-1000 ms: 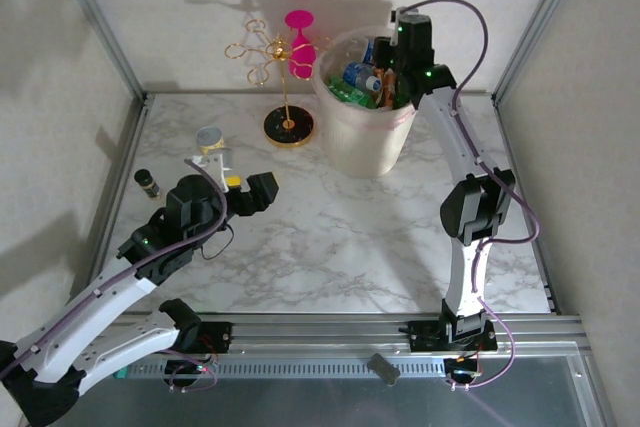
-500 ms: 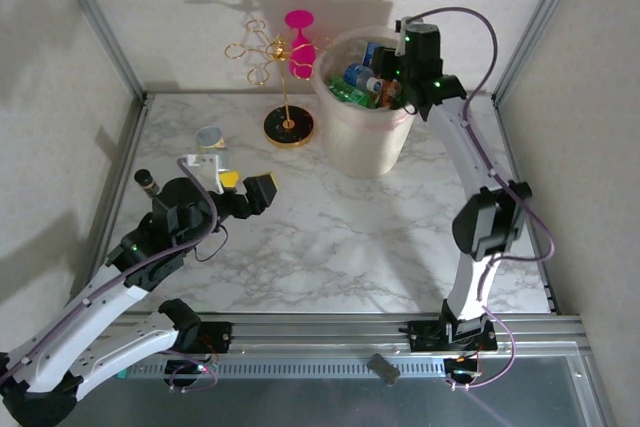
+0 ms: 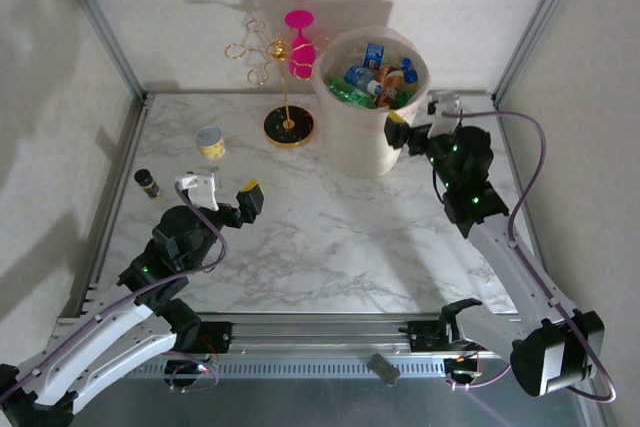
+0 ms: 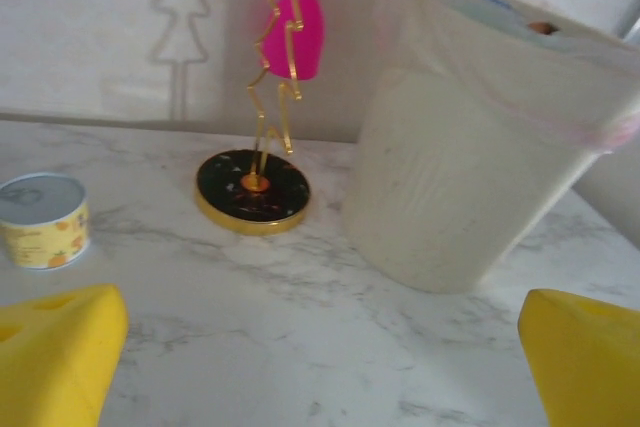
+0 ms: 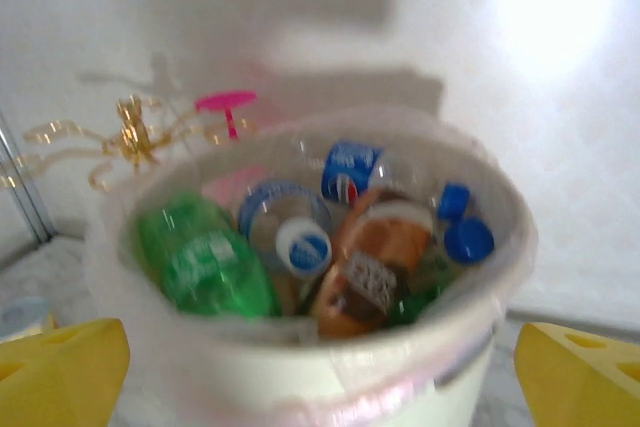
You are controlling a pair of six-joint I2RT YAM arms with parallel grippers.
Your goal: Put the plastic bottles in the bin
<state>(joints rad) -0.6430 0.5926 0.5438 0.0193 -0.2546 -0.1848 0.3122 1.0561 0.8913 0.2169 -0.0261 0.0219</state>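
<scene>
Bin (image 3: 362, 152) of plastic bottles (image 3: 372, 84) beside right gripper (image 3: 420, 113)

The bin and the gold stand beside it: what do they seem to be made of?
The bin looks like translucent plastic, whitish with a pinkish rim, matte: light passes softly through its wall. The stand appears to be thin bent metal wire, shiny gold, on a glossy black disc with a gold edge; plated or painted, I cannot tell.

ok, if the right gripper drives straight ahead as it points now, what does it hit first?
The right gripper would probably meet the bin at its near wall, just below the rim; the bottles sit beyond. Depth is unclear.
</scene>
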